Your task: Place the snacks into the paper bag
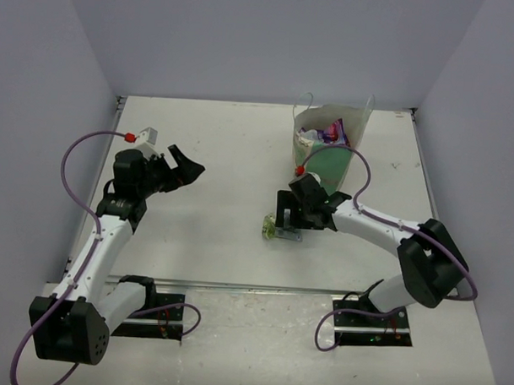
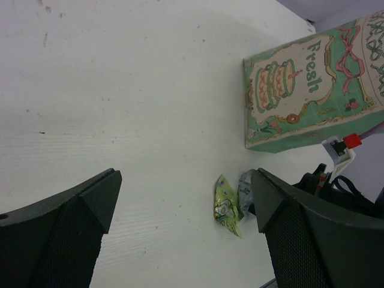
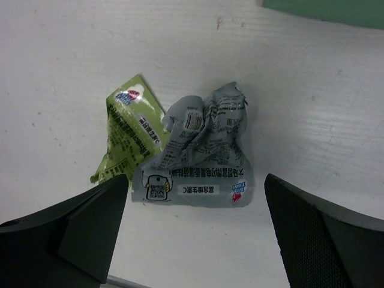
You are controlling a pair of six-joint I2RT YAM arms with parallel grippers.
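Note:
The mint-green paper bag [image 1: 330, 144] stands at the back right, with purple and other packets showing in its open top; its printed side shows in the left wrist view [image 2: 312, 84]. A green packet [image 3: 126, 135] and a crumpled silver packet [image 3: 198, 153] lie side by side on the table, also seen in the top view [image 1: 271, 228] and the left wrist view [image 2: 227, 204]. My right gripper [image 3: 195, 231] is open and empty, just above the silver packet, jaws either side of it. My left gripper [image 1: 184, 166] is open and empty, raised at the left, far from the packets.
The white table [image 1: 224, 158] is walled by grey panels at the back and sides. The right arm [image 1: 382, 226] stretches from its base toward the packets, in front of the bag. A metal rail [image 1: 254, 287] runs along the near edge.

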